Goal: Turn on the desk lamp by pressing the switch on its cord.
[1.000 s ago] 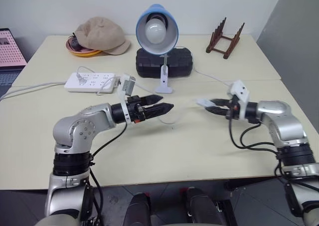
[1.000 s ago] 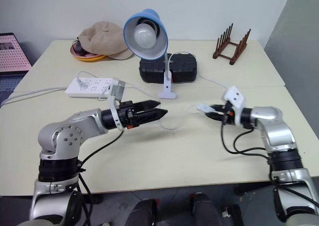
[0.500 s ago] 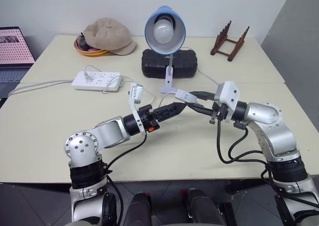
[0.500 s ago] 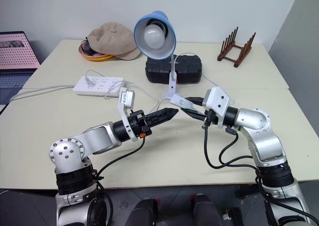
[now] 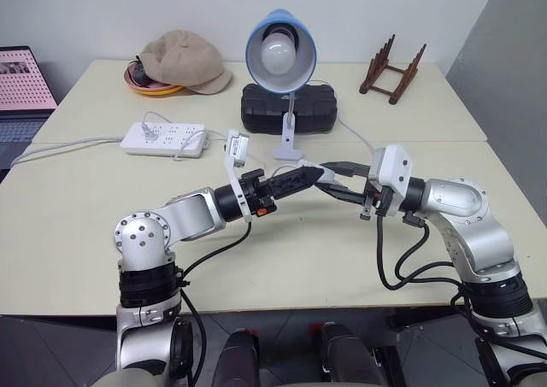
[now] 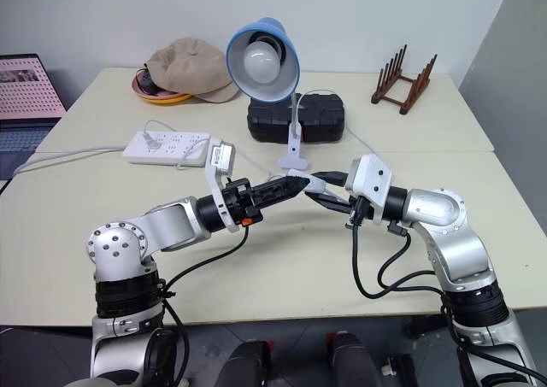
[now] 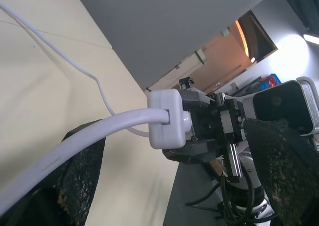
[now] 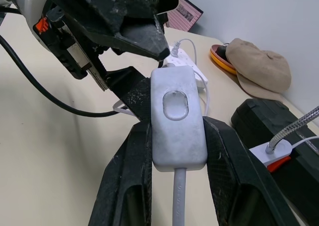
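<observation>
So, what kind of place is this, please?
Probably an office or lab room set up for testing, not a home. Plain cream tables stand against a bare white wall, with a laptop at the edge, a power strip and a desk lamp.

Front table (image 5: pixel 282 250) bare, free passage. Lamp (image 5: pixel 281 54), black case (image 5: pixel 286 108), power strip (image 5: pixel 164 137) block the back; cord (image 5: pixel 359 133) trails right.

Laptop (image 5: pixel 24 92) cut off at frame edge
</observation>
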Controlling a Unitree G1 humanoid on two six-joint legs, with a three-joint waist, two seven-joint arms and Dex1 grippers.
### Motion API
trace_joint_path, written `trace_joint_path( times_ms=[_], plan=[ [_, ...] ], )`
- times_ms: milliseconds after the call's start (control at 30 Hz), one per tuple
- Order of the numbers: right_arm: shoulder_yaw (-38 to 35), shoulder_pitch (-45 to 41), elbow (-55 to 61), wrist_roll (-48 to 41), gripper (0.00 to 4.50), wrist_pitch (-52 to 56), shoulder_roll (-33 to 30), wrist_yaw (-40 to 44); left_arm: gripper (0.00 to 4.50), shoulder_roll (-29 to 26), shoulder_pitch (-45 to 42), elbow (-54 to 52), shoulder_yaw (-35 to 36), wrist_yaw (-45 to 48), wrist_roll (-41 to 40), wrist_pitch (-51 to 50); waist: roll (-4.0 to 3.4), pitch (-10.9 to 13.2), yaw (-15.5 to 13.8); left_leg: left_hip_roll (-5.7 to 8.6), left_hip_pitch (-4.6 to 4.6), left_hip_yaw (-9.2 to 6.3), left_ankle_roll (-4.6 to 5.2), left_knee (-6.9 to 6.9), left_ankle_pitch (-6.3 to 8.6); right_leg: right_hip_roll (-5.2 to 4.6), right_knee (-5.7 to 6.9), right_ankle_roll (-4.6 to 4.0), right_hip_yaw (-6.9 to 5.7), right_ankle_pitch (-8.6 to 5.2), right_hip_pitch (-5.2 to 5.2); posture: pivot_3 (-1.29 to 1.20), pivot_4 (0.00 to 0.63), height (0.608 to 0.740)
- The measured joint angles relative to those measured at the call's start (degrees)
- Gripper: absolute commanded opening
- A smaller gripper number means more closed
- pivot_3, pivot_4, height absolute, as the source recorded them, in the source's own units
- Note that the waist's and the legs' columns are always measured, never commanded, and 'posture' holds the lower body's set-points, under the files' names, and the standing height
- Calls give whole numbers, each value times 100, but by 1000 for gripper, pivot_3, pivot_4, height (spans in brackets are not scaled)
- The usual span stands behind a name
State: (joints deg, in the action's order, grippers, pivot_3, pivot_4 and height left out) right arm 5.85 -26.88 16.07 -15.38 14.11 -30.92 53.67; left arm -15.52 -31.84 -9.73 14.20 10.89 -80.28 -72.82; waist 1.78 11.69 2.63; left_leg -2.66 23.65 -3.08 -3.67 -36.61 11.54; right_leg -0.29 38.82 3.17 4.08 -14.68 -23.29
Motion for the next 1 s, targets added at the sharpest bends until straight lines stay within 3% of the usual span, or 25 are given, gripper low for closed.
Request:
trace_joint_path(
  times_ms=[167, 567, 900, 933, 1000],
  plan=[
    [0, 9, 1, -51, 1077, 13, 0, 0, 2617, -124, 1, 7, -48, 103, -59, 14, 0, 0, -1, 0, 1, 0, 0, 1, 0, 0, -4, 0, 0, 0, 0, 0, 150, 740],
    [2, 76, 162, -116, 1077, 0, -14, -5, 505, -209, 40, 51, -147, 101, -172, 184, 0, 0, -4, 0, 5, 0, 0, 12, 0, -1, -19, 0, 0, 0, -2, 0, 150, 740],
    [90, 76, 165, -31, 1077, -121, -45, -9, 499, -251, 149, 32, -165, 48, -307, 252, 0, 0, -7, 0, 5, 0, 0, 35, 0, -1, -35, -1, -1, 0, -4, 0, 150, 740],
    [90, 76, 160, -29, 1077, -128, -44, -16, 1201, -261, 160, 0, -191, 68, -271, 302, 0, 0, -8, 0, 6, 1, 0, 37, 0, -1, -38, -1, -1, 0, -4, 0, 150, 740],
    [117, 76, 155, -29, 1077, -144, -31, -16, 1536, -277, 196, -81, -257, 113, -227, 378, 0, 0, -7, 0, 5, 1, 0, 45, 0, -1, -45, 0, -1, 0, -4, 0, 150, 740]
  ],
)
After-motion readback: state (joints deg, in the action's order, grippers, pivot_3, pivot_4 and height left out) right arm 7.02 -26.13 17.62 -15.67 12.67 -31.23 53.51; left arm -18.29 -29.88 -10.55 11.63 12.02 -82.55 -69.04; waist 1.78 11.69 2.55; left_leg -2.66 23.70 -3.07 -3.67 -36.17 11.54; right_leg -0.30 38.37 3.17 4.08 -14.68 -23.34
